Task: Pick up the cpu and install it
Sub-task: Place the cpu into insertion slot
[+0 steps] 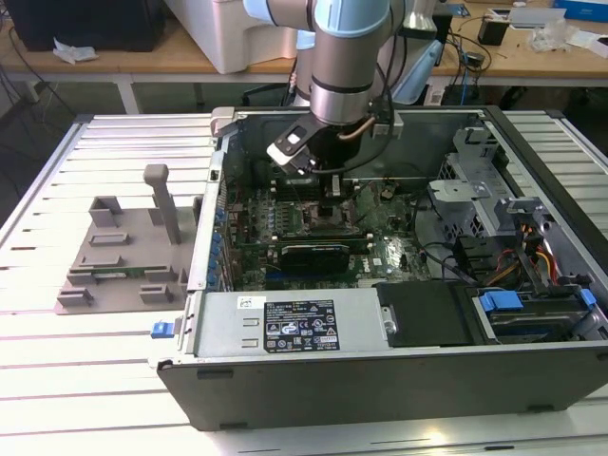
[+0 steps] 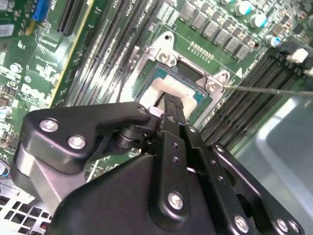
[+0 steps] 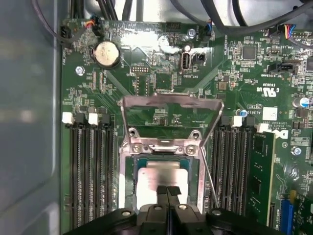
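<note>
The cpu [image 3: 157, 176], a flat square with a silvery top, lies level inside the socket [image 3: 128, 186] on the motherboard; in the second wrist view the cpu [image 2: 159, 90] looks pale within a teal rim. My gripper [image 3: 167, 190] hangs right over its near edge with the two black fingers pressed together and nothing between them. The same gripper [image 2: 169, 102] points down at the chip in the second wrist view; whether the tips touch it I cannot tell. In the exterior view the gripper [image 1: 332, 187] is deep inside the open computer case [image 1: 380, 380].
The socket's metal load plate [image 3: 171, 115] stands hinged open, and its thin lever [image 3: 209, 181] runs beside the socket. Memory slots [image 3: 90, 161] flank it, with a green module [image 3: 259, 171] in one. A grey fixture [image 1: 123, 256] lies on the table at the exterior view's left.
</note>
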Robot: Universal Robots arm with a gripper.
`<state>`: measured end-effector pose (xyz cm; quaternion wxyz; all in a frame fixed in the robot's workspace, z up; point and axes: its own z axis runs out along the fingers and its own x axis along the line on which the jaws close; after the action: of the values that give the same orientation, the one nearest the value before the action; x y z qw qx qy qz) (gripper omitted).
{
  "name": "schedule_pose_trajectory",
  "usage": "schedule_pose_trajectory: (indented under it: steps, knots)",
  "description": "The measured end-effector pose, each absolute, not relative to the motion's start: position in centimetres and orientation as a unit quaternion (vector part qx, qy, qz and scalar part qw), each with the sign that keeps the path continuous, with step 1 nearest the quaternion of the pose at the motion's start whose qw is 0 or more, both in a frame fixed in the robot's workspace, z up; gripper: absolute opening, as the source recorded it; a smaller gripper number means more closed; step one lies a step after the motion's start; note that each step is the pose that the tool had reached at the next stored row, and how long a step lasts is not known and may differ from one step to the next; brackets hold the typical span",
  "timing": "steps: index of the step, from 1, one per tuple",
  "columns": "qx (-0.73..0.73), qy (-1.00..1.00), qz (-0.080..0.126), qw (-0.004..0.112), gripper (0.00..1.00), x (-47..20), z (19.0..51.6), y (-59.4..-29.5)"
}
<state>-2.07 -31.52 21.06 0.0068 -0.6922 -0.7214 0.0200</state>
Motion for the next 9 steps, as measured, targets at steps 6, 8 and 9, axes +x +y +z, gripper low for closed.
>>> schedule_pose_trajectory:
  steps: [6,8,9]
  knots:
    - [-0.687,-0.726,0.018,0.012,0.11,-1.4,20.3,-31.6]
    - [-0.687,-0.726,0.018,0.013,0.11,-1.0,20.2,-31.6]
    - [-0.687,-0.726,0.018,0.012,0.11,-0.8,20.3,-31.6]
